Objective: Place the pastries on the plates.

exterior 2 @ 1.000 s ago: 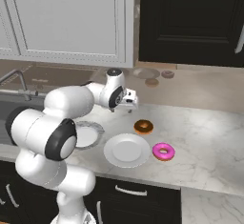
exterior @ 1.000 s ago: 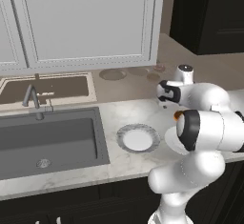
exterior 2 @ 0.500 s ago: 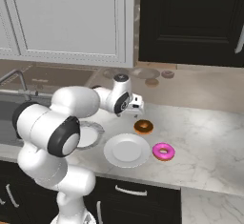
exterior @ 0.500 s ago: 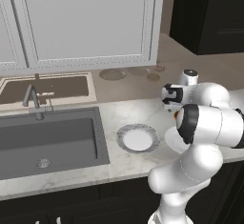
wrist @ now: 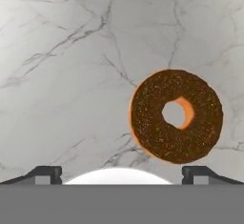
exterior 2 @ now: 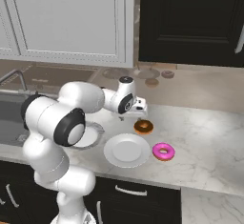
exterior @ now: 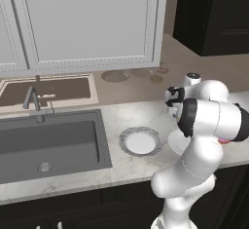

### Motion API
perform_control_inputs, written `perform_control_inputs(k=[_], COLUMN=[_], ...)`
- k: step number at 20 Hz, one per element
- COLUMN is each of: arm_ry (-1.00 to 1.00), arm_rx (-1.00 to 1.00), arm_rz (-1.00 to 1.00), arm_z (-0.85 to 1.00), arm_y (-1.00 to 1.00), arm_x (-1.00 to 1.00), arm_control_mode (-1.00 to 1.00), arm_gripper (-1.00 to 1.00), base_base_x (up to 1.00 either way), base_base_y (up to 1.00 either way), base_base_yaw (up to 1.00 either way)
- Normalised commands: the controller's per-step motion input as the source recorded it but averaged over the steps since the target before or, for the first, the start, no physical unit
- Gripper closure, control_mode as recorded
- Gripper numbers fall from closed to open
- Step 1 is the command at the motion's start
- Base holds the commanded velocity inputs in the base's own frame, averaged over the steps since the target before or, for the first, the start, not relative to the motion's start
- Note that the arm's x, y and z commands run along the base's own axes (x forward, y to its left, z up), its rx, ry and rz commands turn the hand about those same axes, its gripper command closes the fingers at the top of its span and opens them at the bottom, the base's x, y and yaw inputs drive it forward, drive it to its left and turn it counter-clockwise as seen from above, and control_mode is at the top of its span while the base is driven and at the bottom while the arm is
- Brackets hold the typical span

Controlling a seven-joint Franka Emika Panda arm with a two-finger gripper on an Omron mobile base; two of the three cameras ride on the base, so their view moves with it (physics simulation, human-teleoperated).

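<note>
Here's the gripper hanging over the marble counter with its jaws spread wide and nothing between them. Below it lies the brown doughnut (glazed orange at the rim), flat on the stone just behind the plain white plate. The pink doughnut sits right beside that plate, nearer the counter's front edge. The speckled-rim plate rests close to the sink.
</note>
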Motion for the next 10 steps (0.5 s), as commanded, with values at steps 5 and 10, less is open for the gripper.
perform_control_inputs(k=[5,10], arm_ry=[0.05,0.02], arm_rx=[0.00,0.00], arm_rz=[0.00,0.00], arm_z=[-0.15,-0.08], arm_y=[-0.19,-0.04], arm_x=[0.10,0.14], arm_control_mode=[-1.00,-1.00], arm_gripper=[-1.00,-1.00], base_base_x=[0.00,0.00], base_base_y=[0.00,0.00], base_base_yaw=[0.00,0.00])
